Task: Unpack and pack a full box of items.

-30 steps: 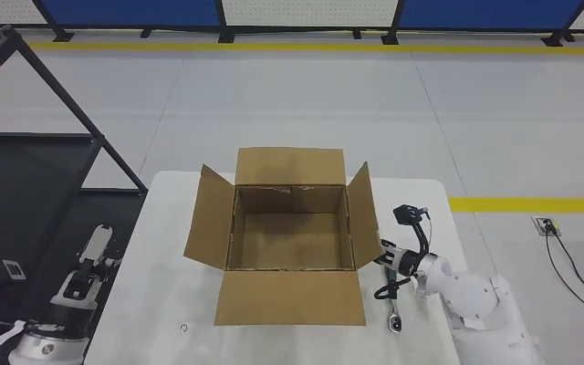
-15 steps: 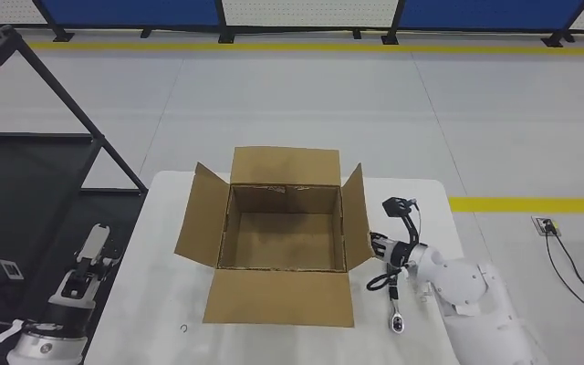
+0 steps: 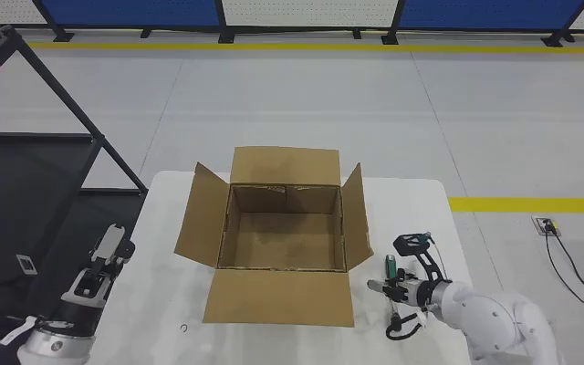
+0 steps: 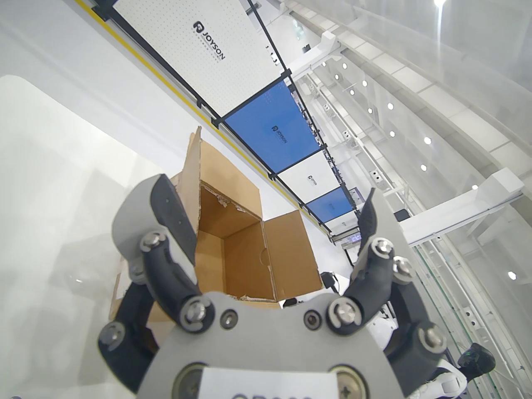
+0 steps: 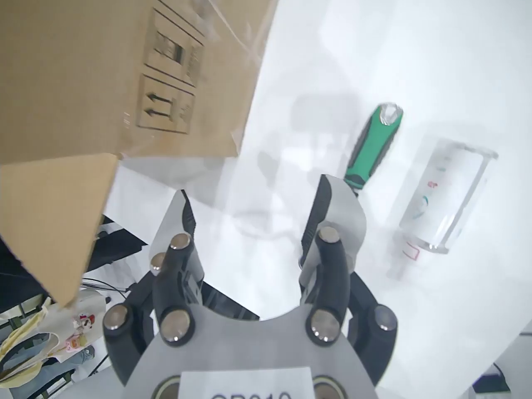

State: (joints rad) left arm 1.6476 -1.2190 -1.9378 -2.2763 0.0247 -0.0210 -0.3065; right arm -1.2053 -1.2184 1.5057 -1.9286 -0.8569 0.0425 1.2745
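Box (image 3: 285, 239): open cardboard, flaps spread, mid-table on the white table (image 3: 164, 274); arrow handling symbols printed on an outer face.
Right gripper (image 5: 254, 195): fingers apart, holding nothing, over the table just beside the box.
Green-handled tool (image 5: 374, 147): lying beside a clear tube (image 5: 447, 197); the tube's red and green print is unreadable.
Left gripper (image 4: 268, 205): fingers spread wide, holding nothing, off the table's left edge.

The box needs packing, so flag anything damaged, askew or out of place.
The brown cardboard box has ragged, torn paper along its far inner rim. The green-and-black-handled tool and the clear plastic cylinder lie flat on the white table beside the box, not in it. Nothing looks spilled.
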